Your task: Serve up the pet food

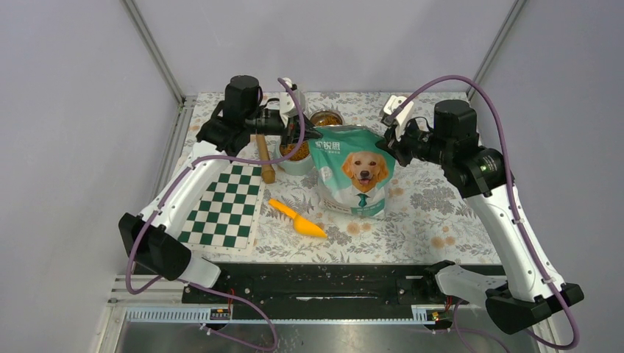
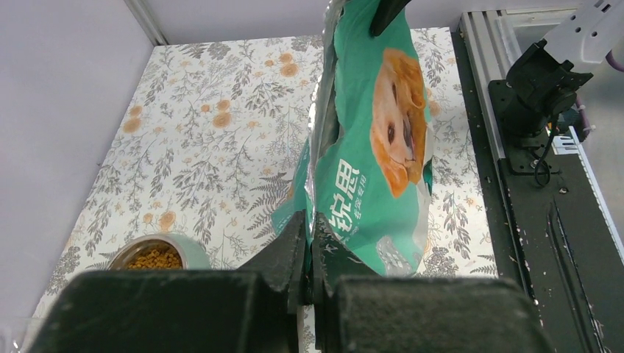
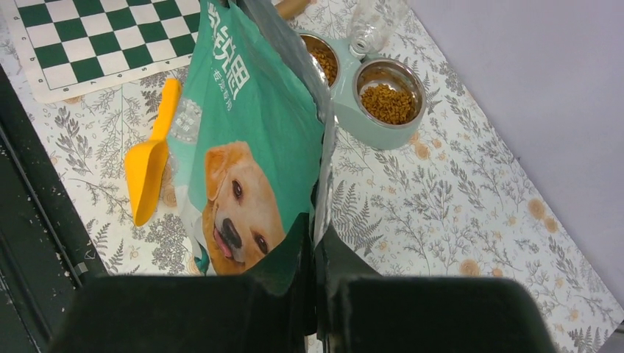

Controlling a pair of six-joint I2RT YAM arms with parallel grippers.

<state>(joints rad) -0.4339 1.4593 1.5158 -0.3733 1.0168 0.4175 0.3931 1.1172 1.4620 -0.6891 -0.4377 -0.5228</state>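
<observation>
The teal-and-silver bag point(image 1: 353, 170) with the golden dog stands upright in mid-table. My left gripper point(image 1: 313, 133) is shut on its top left edge, and the left wrist view shows the foil pinched between the jaws point(image 2: 310, 229). My right gripper point(image 1: 388, 144) is shut on the top right edge point(image 3: 317, 237). Pet food, brown kibble, fills both steel bowls of the teal feeder: one bowl point(image 1: 326, 118) point(image 3: 388, 103) behind the bag and one point(image 1: 296, 153) point(image 3: 324, 62) left of it. The same kibble shows in the left wrist view point(image 2: 154, 258). Whether the bag's mouth gapes is hidden.
An orange scoop point(image 1: 298, 219) point(image 3: 147, 165) lies empty in front of the bag. A green-and-white chessboard point(image 1: 224, 206) covers the left side, with a wooden mallet point(image 1: 265, 158) at its far corner. A clear bottle point(image 3: 371, 26) stands in the feeder. Grey walls close in the back and sides.
</observation>
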